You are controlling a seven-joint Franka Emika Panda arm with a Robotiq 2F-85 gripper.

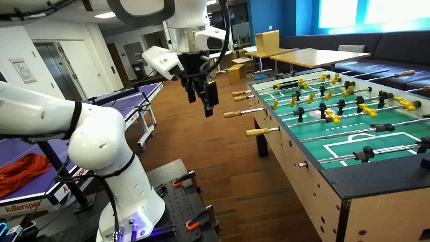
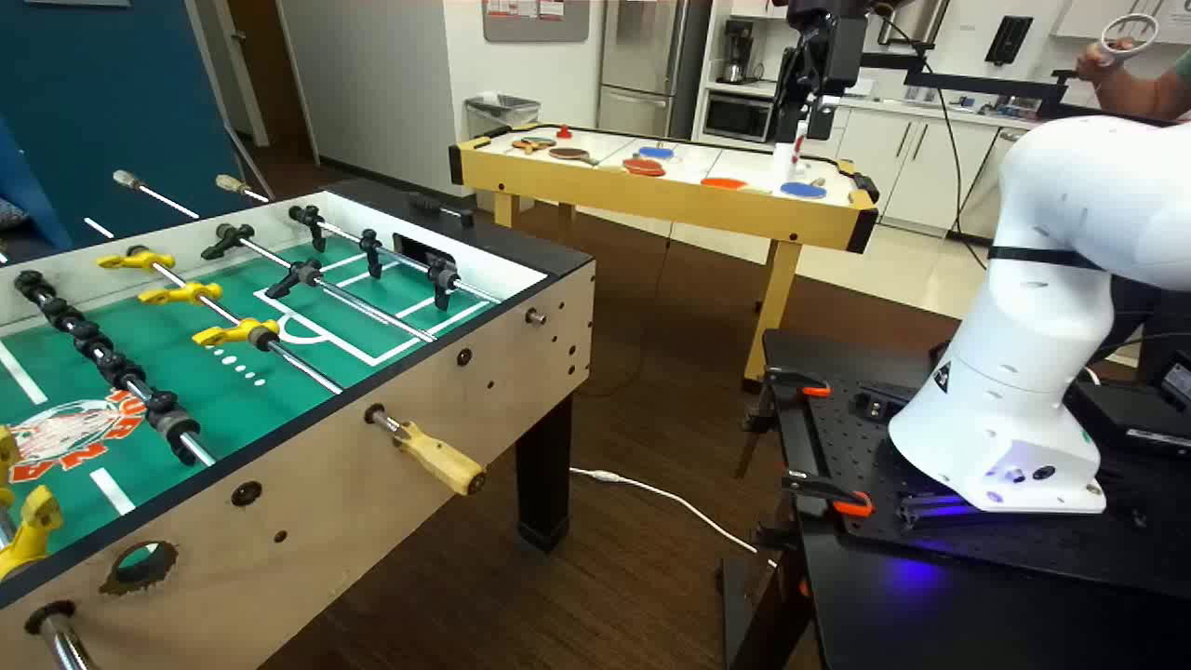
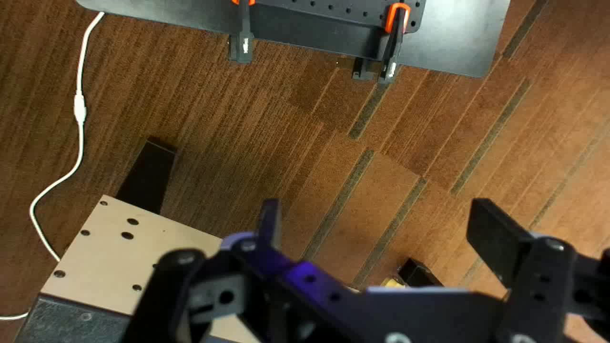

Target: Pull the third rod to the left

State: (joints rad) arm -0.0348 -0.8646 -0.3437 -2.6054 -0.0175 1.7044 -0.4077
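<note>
Because a hard pull could shift the robot arm (image 1: pixel 100 137), we guess, clamps (image 1: pixel 201 215) pinch its board (image 1: pixel 176 203) at six o'clock from the gripper (image 1: pixel 200 107) in an exterior view. The gripper's fingers (image 3: pixel 498 238) stand wide apart, holding nothing — room, we think, for the wooden handle (image 1: pixel 257 132), which juts out at four o'clock in an exterior view, untouched. If we count from the end with no handles, that handle ends the third rod (image 2: pixel 310 370), with its yellow men (image 2: pixel 181 293); we cannot be sure that end is meant. The rod crosses the green field (image 1: pixel 373 144) of a foosball table (image 1: pixel 304 183). Farther off, wood-topped tables (image 1: pixel 312 57) stand at two o'clock, with a dark couch (image 1: pixel 399 50) past them. Near twelve o'clock over the arm in an exterior view, a hand (image 2: pixel 1098 63) holds a white ring (image 2: pixel 1131 17) — likely to steer.
</note>
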